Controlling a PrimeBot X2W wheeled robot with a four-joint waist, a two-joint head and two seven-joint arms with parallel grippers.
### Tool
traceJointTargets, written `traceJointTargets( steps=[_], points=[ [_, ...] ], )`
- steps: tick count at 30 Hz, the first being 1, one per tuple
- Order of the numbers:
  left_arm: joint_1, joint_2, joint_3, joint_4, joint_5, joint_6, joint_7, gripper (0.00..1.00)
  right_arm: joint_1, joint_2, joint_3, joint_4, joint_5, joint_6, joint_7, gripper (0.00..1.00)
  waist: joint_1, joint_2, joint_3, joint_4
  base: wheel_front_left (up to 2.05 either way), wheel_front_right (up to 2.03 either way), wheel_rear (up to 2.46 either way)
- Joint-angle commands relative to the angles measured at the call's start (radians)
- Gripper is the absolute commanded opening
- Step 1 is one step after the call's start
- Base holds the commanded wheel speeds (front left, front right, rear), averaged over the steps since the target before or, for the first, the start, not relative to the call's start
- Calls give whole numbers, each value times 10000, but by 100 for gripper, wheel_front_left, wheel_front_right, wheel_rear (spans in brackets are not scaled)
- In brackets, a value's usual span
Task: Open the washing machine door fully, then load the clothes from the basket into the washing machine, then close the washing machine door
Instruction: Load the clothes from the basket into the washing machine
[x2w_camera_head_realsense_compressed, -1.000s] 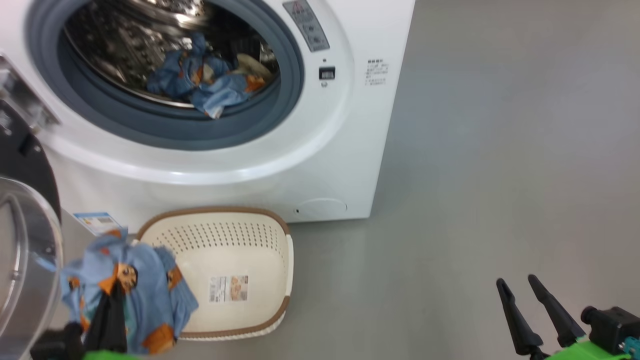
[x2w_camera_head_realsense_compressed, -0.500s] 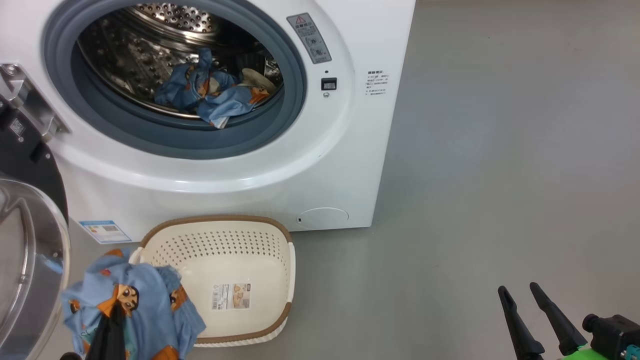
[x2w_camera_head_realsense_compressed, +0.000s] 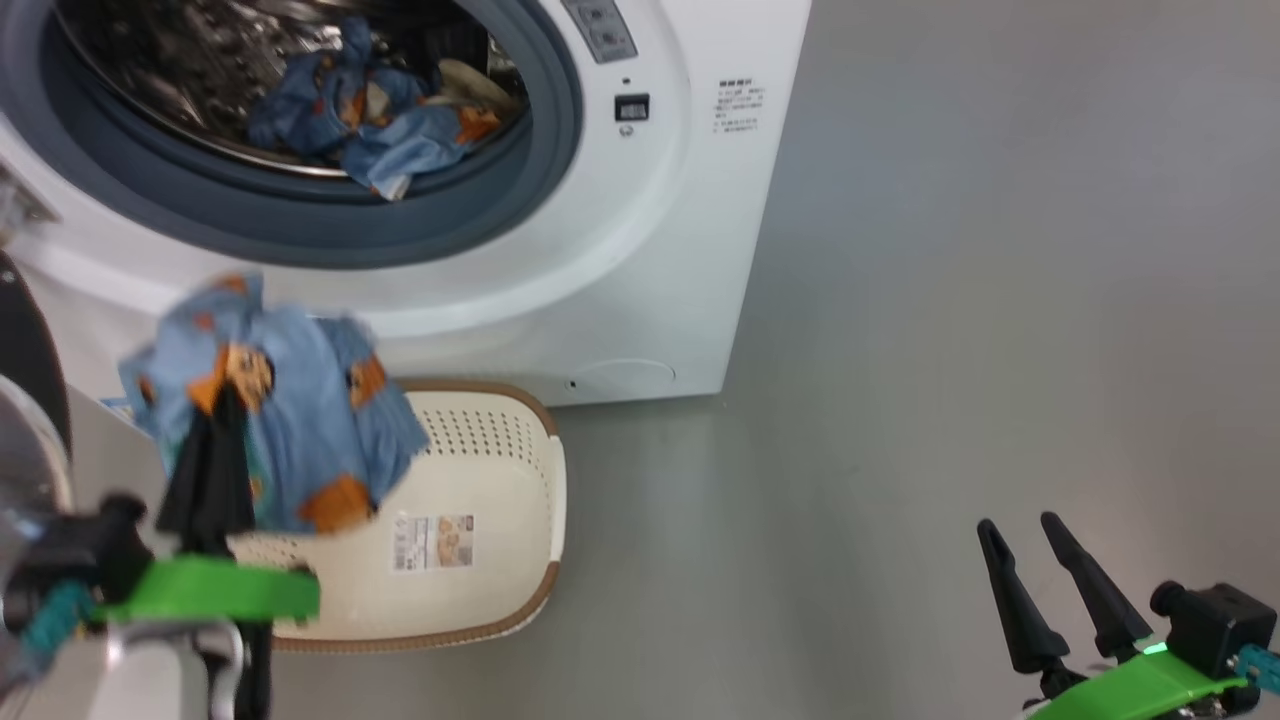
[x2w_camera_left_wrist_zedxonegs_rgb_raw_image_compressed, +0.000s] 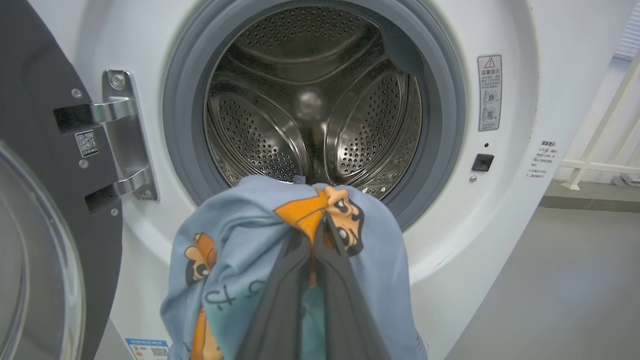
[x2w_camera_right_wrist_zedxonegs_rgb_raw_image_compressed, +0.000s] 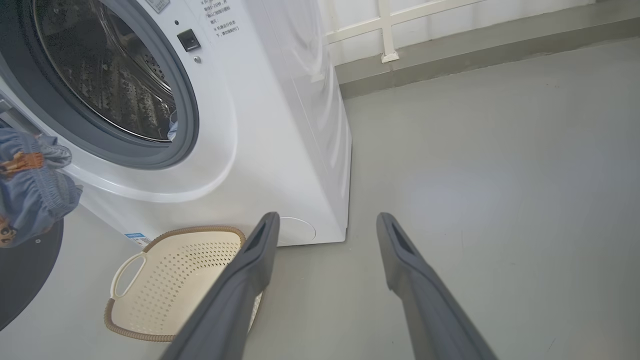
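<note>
Here, grey floor under washing machine.

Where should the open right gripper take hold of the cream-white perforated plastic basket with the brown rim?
Likely the short side wall of the cream-white perforated plastic basket nearest the right gripper, coming straight down from above, one finger inside, one outside. It sits upright, open-topped and looks empty, so that thin wall should fit between the open jaws.
</note>
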Motion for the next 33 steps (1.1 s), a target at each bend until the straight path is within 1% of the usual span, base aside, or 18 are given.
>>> traceJointTargets(
  steps=[1,6,12,18,23,27,29,33],
  points=[
    [-745,349,238,-99,-2,-18,-122,0,-274,-95,239,-233,-30,16,-48,100,0,0,565,-274,0,0,0],
    [-2859,726,188,889,-47,-26,-122,0,-741,113,340,-265,-55,16,-48,100,0,0,1331,-633,0,0,0],
    [-5081,1334,52,2627,-2,-30,-122,0,-1259,389,467,-270,-68,16,-48,100,0,0,2096,-1180,0,0,0],
    [-6845,1973,-310,4563,203,-31,-122,0,-1655,619,610,-267,-47,16,-48,100,0,0,2720,-1711,0,0,0],
    [-8034,2446,-300,5690,379,-31,-122,0,-1968,803,770,-278,-24,16,-48,100,0,0,3081,-2168,0,0,0],
    [-8901,2709,-298,5959,462,-32,-122,0,-2148,883,960,-282,5,16,-48,100,0,0,3278,-2445,0,0,0],
    [-9300,2915,-237,5706,602,-26,-122,0,-2260,932,1077,-263,36,16,-48,100,0,0,3368,-2618,0,0,0],
    [-9708,3245,144,5030,832,170,-122,0,-2463,1020,1314,-217,90,16,-48,100,0,0,3473,-2930,0,0,0]
  ],
)
